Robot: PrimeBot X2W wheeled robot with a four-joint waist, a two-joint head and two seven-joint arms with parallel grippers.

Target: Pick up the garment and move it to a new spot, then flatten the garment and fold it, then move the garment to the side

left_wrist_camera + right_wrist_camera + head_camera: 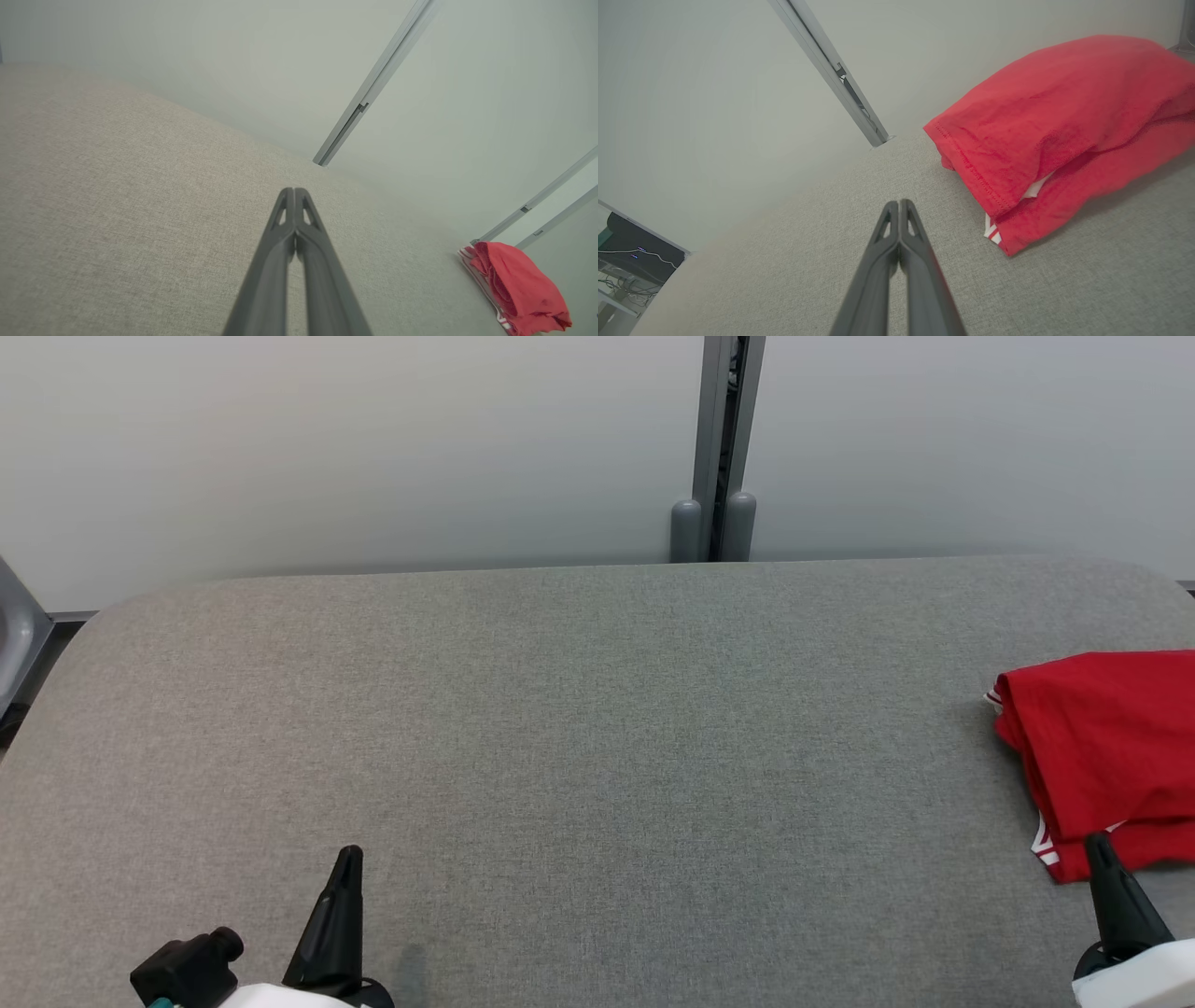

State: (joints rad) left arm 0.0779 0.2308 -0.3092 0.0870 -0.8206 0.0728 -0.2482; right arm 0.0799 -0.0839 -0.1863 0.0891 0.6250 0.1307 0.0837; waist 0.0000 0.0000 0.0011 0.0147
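Garment (1111,747), grey table (560,709), pale wall (373,448)

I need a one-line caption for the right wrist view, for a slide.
Right pincer, shut and empty, over the grey fabric table; the folded red garment lies ahead to its right, untouched.

Grey fabric-covered table (579,709) before pale wall panels (355,448) with grey metal post (719,439).
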